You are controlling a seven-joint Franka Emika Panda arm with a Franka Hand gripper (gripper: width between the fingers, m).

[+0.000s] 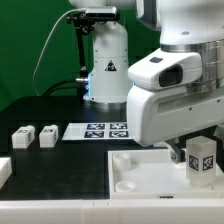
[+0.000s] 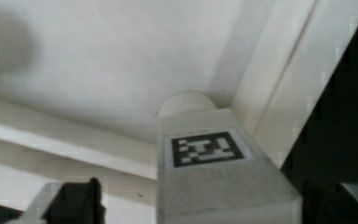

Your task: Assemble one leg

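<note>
Small white plastic block leg with black-and-white tag [image 1: 202, 159]: upright over right part of large white square tray-like plastic piece [image 1: 138, 178], at exterior view's right. Lower-end contact with tray unclear.

Hand [image 2: 213, 203]: dark fingers [image 2: 75, 199] flank leg and are cut off at frame edge. Slim gaps show each side; grip cannot be confirmed.

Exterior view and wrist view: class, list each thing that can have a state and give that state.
Gripper: open, fingers either side of a leg, clear of it.
Leg between the fingers: upright at a corner of the tabletop piece.
Loose leg nearest the exterior view's left: resting on the table, untouched.
Loose leg beside it: resting on the table, untouched.
Marker board: flat on the table.
</note>
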